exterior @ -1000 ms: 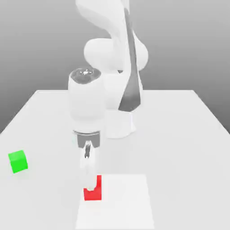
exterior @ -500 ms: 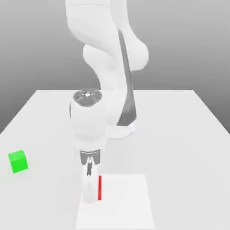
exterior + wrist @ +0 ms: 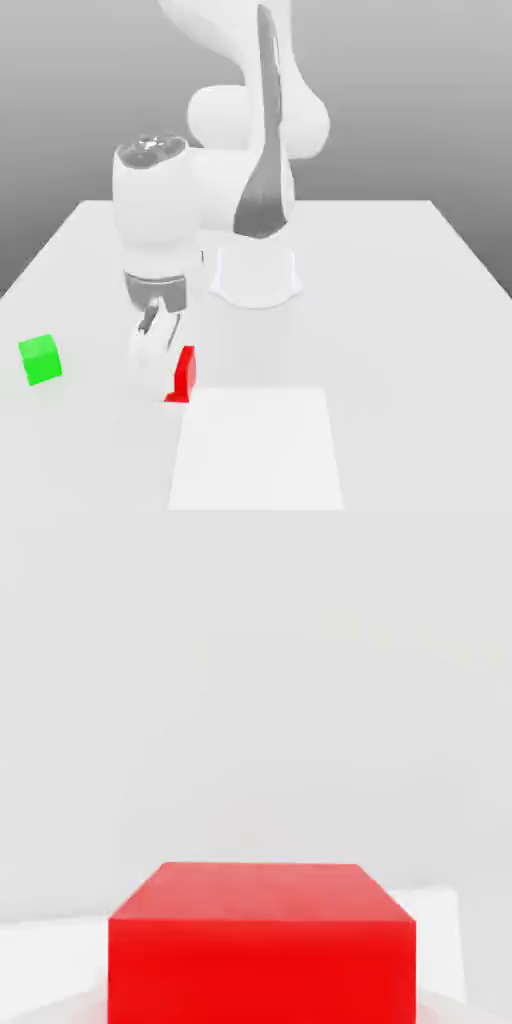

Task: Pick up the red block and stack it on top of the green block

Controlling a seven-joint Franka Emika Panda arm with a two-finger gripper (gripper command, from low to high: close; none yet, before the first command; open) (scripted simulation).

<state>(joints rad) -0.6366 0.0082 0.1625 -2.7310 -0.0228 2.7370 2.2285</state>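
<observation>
Fingers (image 3: 160,362) clamped on the red block (image 3: 183,374), as I see it from my remote station: the cube hangs at the tip of the white arm (image 3: 155,225), above the tabletop (image 3: 400,300). Green block (image 3: 40,360) sits on the tabletop, well apart toward the exterior view's left. On the hand camera, the red block (image 3: 262,942) looms close.
</observation>
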